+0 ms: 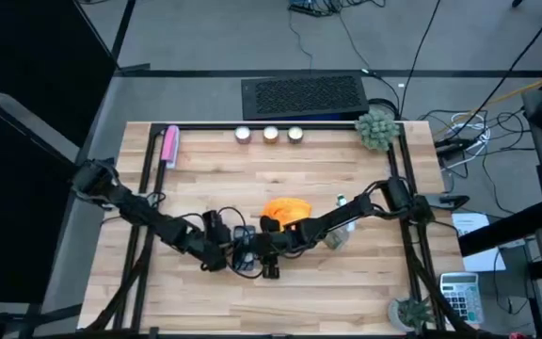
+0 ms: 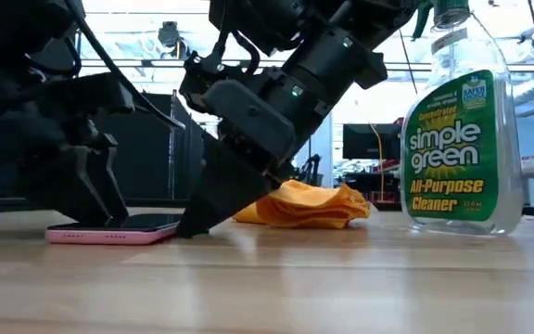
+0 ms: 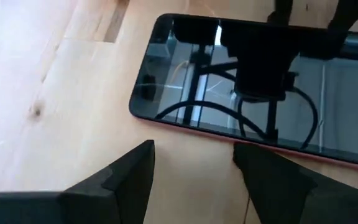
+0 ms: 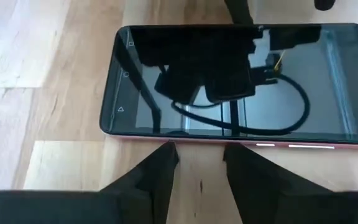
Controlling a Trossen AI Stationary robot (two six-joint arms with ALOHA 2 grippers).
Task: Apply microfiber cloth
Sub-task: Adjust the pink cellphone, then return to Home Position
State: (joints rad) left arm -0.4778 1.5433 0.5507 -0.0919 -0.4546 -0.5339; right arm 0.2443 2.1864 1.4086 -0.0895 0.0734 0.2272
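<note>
The orange microfiber cloth [image 1: 287,209] lies crumpled on the wooden table [image 1: 346,179], untouched; the low view shows the cloth [image 2: 304,206] behind my right arm. A black phone in a pink case [image 4: 235,81] lies flat, screen up, between both grippers. My left gripper [image 3: 194,163] is open just short of one long edge of the phone [image 3: 260,81]. My right gripper [image 4: 199,152] is open, slanting down, with its fingertips at the opposite long edge. My right gripper slants down from the table's right, and a fingertip [image 2: 191,229] rests on the tabletop. Its fingertips stand right at the phone's pink long edge [image 4: 197,140]. I cannot tell whether they touch that edge.
A Simple Green spray bottle [image 2: 457,139] stands upright right of the cloth. A pink flat rectangular thing [image 1: 169,146] lies at the far left. Three small round lights [image 1: 270,134] and a potted plant [image 1: 376,128] line the far edge. Another plant [image 1: 412,311] sits near right.
</note>
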